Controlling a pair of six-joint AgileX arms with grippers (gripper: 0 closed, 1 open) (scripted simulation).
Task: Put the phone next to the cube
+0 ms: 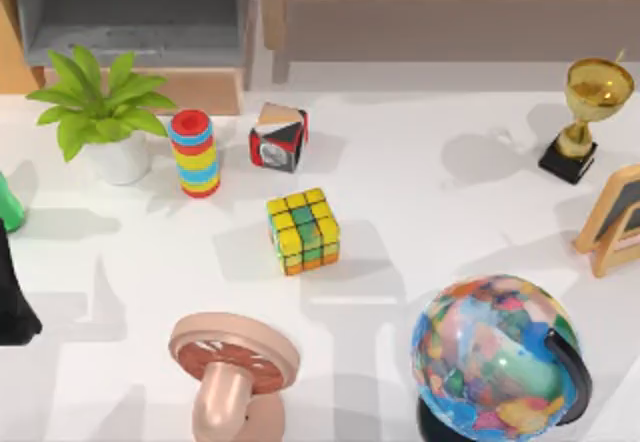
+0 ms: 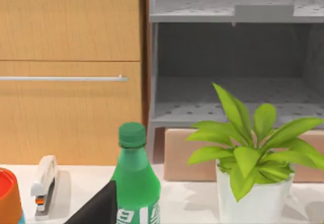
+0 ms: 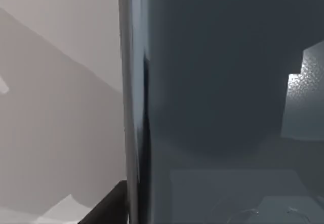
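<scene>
The phone (image 3: 217, 82), a flat, dark grey-blue glossy slab with a rounded edge, stands very close in front of the right arm's pincer, with its long edge upright in the right wrist view. Pale table (image 3: 55, 133) lies beyond it. Whether this pincer is open or closed on the phone cannot be told.

The cube (image 1: 303, 230), a puzzle cube with black grid lines and yellow, green and orange squares, sits on the white table (image 1: 430, 212), well away from the left arm (image 1: 12, 307). That arm is parked at the table's left edge beside a green plastic bottle (image 2: 134, 183). The state of its pincer cannot be told either.

The phone is probably light and stiff, but thin and slick. The firmest hold would likely be across its two long edges near the middle, since pressing on the glossy faces may let it slip.

The table looks smooth and hard, so the phone could slide or clatter when set down. It is crowded: a tall painted globe (image 1: 500, 357) and a pink fan-like ornament (image 1: 235, 362) stand near the cube. Bare table shows to the cube's right. A wooden cabinet (image 2: 71, 57) and grey shelves (image 2: 233, 46) stand behind.
</scene>
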